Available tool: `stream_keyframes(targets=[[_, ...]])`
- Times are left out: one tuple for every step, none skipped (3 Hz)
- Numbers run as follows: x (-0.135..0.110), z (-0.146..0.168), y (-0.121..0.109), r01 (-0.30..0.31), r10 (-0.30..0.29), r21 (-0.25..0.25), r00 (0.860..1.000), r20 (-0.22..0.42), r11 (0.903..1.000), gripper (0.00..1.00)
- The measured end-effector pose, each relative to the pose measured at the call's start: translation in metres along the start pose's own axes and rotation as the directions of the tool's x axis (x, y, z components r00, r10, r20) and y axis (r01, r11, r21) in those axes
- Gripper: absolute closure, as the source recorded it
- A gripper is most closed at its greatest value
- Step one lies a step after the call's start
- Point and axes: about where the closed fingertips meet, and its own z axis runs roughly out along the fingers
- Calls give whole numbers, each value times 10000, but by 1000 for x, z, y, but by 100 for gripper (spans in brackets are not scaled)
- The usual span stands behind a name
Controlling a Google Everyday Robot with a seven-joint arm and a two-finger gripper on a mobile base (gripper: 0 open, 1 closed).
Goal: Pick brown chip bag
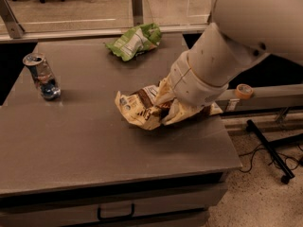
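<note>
The brown chip bag (137, 109) lies crumpled on the grey table (94, 145), right of centre, with its white label facing up. My gripper (171, 104) has come down from the right onto the bag's right half. Its two cream fingers (163, 92) stand close together, with brown foil pinched between them. The bag still rests on the table. The bulky white arm (227, 51) leaves the bag's right end showing.
A smaller green chip bag (135, 40) lies at the table's back edge. An opened drink can (42, 77) stands at the left. A tape roll (244, 90) sits on a rail to the right. The table's right edge is close to the bag.
</note>
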Motion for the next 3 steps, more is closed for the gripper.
stream_keyframes(targets=[[-2, -44, -4, 62, -53, 186, 9988, -483, 9998, 93], [-4, -50, -5, 98, -87, 212, 9986, -522, 9997, 100], [-4, -50, -5, 99, -88, 213, 9986, -522, 9997, 100]])
